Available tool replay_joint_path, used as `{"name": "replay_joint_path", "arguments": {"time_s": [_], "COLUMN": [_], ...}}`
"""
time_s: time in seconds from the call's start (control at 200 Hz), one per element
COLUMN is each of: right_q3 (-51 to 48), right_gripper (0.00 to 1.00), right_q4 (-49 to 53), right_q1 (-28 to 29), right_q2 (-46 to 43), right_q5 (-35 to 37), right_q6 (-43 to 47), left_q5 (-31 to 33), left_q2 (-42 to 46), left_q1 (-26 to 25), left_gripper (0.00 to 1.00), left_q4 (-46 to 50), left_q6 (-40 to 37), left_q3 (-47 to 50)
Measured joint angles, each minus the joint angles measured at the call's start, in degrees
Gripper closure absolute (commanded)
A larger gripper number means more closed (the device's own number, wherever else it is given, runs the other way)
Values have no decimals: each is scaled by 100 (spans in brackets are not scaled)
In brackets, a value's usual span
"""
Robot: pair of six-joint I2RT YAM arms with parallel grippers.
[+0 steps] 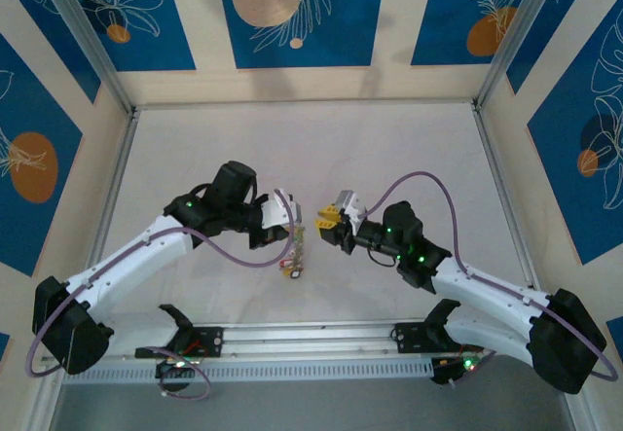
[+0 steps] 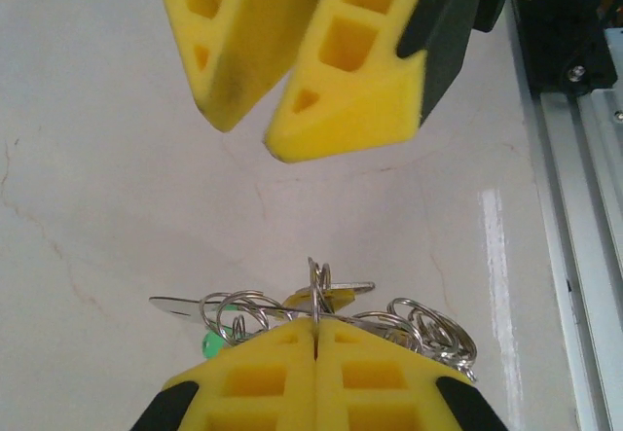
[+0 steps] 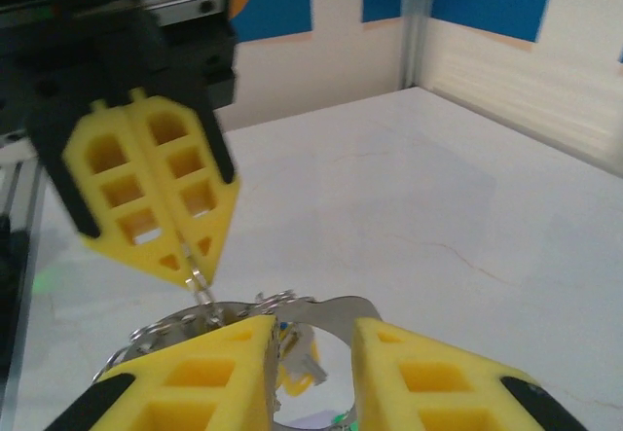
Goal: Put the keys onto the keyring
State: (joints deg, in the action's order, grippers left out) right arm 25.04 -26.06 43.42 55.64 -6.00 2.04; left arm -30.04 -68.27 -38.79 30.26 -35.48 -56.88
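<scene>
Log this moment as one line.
left gripper: shut on keyring | right gripper: open at keyring | keys: bunched by left gripper

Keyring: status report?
Left hand shut on keyring. Right hand open, keyring ahead of its fingertips. Keys bunched on it, dangling over table.

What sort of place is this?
Probably a robot test booth: a bare white table boxed in by blue leaf-patterned panels and aluminium posts, with a left arm and right arm bolted at its near edge.
</scene>
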Motion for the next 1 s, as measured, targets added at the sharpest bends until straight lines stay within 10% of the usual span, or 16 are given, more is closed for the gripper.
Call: {"name": "replay_joint_path", "arguments": {"time_s": [0.665, 1.0], "right_q3": [461, 461], "right_gripper": [78, 100], "right_q4": [861, 793], "right_q1": [-4, 9], "right_q2": [396, 459], "right_q5": [-1207, -1311], "right_q6": [1558, 1539], "left_q5": [-748, -852], "left_q2": [31, 50], "left_q1": [44, 92], "left_gripper": [100, 100], "left_q4": [-610, -752], "left_q6": [-63, -66], "left_q3": [334, 411]}}
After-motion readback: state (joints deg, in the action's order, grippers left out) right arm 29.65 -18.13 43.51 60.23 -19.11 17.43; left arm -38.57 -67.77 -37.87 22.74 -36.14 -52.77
